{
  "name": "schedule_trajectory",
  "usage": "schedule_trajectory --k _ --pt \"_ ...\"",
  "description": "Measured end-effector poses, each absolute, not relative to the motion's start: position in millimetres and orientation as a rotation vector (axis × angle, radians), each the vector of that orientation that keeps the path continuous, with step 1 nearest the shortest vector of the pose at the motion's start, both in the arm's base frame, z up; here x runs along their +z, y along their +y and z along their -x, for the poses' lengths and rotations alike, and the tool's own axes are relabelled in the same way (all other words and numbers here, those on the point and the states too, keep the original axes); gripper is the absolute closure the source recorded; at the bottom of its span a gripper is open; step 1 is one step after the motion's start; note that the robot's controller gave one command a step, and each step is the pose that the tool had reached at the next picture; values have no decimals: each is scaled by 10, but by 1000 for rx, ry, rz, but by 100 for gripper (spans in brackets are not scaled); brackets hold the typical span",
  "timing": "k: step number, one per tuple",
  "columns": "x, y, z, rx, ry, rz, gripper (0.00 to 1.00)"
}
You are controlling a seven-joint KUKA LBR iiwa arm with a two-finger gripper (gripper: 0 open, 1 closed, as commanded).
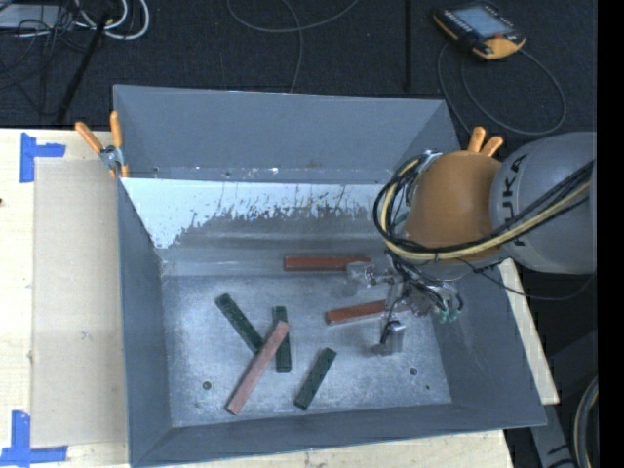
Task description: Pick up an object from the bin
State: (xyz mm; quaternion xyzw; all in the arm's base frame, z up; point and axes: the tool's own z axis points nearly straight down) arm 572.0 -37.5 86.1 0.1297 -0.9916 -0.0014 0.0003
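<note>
Claw low in bin, beside short red-brown bar

Arm (551, 203) w/ orange wrist cover (448, 198) reaches into grey metal bin (273, 144) from R. Claw (392, 334) sits low over R part of bin floor, just beside R end of short red-brown bar (356, 312); can't tell if they touch. Can't tell how far open claw is, or if it has hold of anything. Second red-brown bar (327, 262) lies near back wall. Further L, long pink bar (258, 367) lies against two dark green bars (239, 322). Third green bar (315, 378) lies near front.
</note>
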Motion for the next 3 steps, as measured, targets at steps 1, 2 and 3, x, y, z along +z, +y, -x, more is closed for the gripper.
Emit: schedule_trajectory --k 1,2,3 --pt "698 -612 -5939 0 -3131 -280 100" --pt "699 -610 -5940 0 -3131 -282 100" --pt "2606 -359 -5897 2 -3138 -290 100"
